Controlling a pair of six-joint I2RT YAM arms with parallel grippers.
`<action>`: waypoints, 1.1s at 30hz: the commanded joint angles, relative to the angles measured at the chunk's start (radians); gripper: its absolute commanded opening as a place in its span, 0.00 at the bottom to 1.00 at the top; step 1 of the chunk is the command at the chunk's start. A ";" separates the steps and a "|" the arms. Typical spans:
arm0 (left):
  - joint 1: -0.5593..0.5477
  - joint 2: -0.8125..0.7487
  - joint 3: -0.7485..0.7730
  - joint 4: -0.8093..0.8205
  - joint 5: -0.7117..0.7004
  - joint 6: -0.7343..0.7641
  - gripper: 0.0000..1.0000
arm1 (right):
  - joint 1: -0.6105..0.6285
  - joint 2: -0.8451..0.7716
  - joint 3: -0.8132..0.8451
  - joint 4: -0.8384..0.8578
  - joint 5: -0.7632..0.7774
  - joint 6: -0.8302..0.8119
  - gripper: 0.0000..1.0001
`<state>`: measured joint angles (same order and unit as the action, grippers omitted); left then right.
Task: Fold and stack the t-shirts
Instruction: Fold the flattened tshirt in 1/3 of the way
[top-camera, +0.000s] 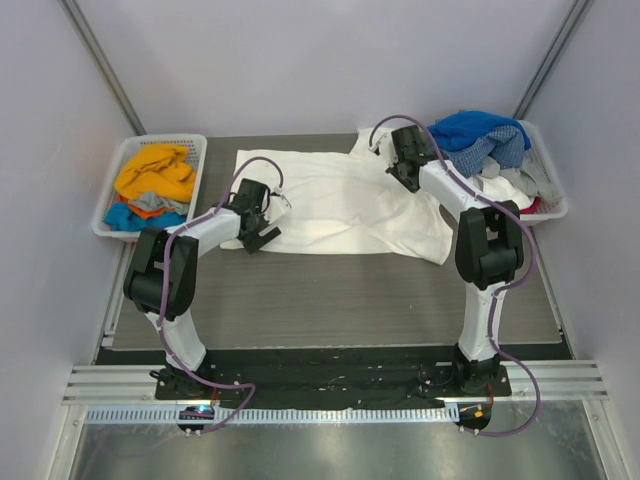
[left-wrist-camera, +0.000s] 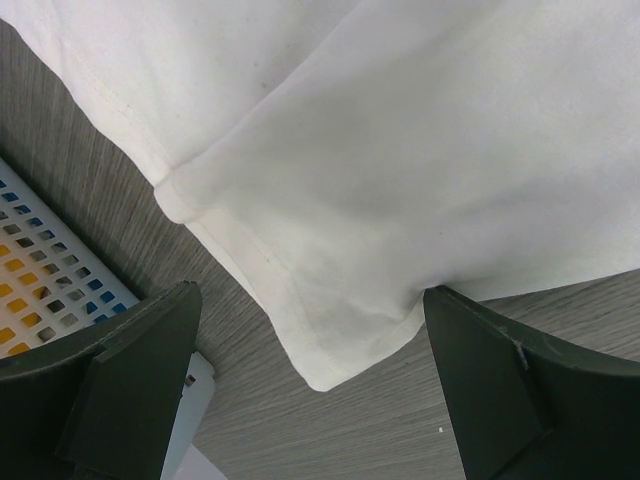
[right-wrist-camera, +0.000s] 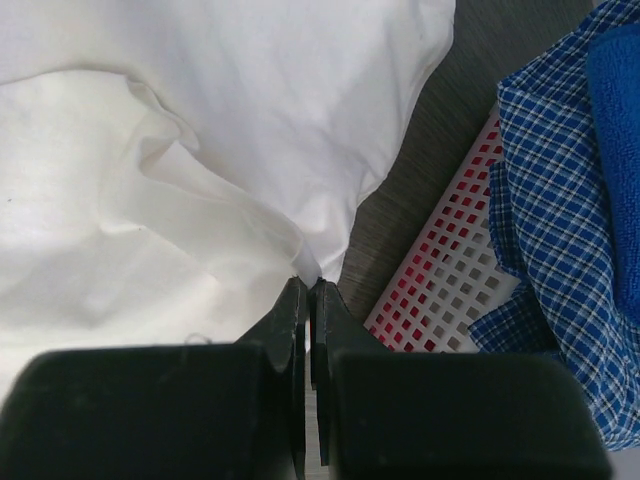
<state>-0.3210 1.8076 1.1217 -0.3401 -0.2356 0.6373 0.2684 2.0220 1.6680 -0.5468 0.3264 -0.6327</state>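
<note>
The white shirt (top-camera: 340, 205) lies spread on the grey striped table (top-camera: 330, 290), soft and wrinkled. The left gripper (left-wrist-camera: 310, 300) hangs spread wide over its corner hem. The right gripper (right-wrist-camera: 308, 288) is pressed together, pinching the shirt's edge at 12 o'clock. At 3 o'clock a holey basket (right-wrist-camera: 440, 270) holds a blue checked shirt (right-wrist-camera: 550, 200), which is cut off.

Pale walls (top-camera: 320, 60) enclose a grey wood-grain table (top-camera: 330, 290).
</note>
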 joint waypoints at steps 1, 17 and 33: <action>0.002 0.035 -0.011 0.024 -0.013 0.001 1.00 | 0.002 0.021 0.078 0.010 0.036 -0.015 0.01; 0.000 0.039 -0.008 0.035 -0.024 -0.004 1.00 | -0.026 0.109 0.164 0.018 0.092 -0.025 0.01; -0.001 0.033 -0.011 0.033 -0.034 -0.001 1.00 | -0.031 0.139 0.099 0.057 0.137 -0.012 0.45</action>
<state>-0.3214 1.8156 1.1217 -0.3119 -0.2653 0.6373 0.2443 2.2112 1.7889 -0.5388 0.4427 -0.6529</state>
